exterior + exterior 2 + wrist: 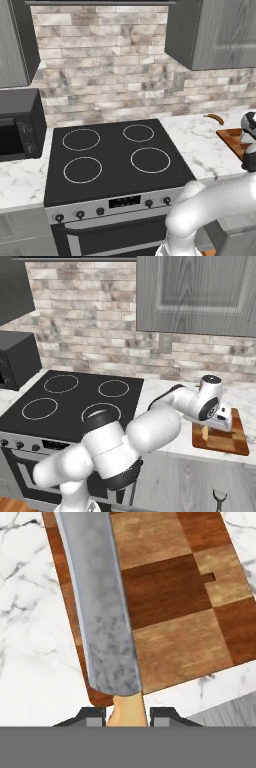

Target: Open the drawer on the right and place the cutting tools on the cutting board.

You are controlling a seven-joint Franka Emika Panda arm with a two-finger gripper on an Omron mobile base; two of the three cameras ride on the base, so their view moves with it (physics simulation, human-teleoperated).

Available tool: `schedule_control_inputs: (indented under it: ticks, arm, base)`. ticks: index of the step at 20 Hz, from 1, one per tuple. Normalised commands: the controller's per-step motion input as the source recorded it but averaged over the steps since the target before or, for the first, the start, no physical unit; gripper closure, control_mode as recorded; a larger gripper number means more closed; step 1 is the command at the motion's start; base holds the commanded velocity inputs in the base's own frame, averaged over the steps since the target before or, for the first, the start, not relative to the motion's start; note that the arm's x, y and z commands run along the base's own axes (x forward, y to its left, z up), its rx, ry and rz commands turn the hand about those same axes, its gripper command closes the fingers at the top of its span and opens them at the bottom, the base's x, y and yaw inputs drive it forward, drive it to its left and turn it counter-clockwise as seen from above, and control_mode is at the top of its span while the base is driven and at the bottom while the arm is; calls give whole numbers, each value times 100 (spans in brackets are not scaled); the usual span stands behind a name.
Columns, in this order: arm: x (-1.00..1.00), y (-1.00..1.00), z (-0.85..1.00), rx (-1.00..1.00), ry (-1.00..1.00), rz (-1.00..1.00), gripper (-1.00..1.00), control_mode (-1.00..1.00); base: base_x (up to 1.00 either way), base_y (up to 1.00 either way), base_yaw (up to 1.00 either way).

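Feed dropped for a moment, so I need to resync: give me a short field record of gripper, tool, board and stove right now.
gripper: shut on the knife's handle
knife: bluish-grey blade stretched over the cutting board's left part, tan handle between the fingertips
cutting board: checkered wood, on the marble counter
stove: black four-ring cooktop left of the board, nothing on it

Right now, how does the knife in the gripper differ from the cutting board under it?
The knife is slim with a bluish-grey blade; the cutting board is broad, checkered reddish-brown wood. The knife is held by its tan handle in the gripper, above the board; the cutting board lies flat on the counter.
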Motion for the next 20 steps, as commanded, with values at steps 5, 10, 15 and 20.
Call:
schedule_control_inputs:
  ticks: [5, 10, 15, 20]
  arm:
    - [58, -22, -33, 0, 0, 0, 100, -100]
    - [31, -16, -30, 0, 0, 0, -100, -100]
    - [0, 0, 0, 0, -1, 0, -100, -100]
    - [-5, 6, 8, 0, -8, 0, -100, -100]
  base:
    - [0, 0, 0]
    - [0, 0, 0]
    - [0, 0, 0]
    - [0, 0, 0]
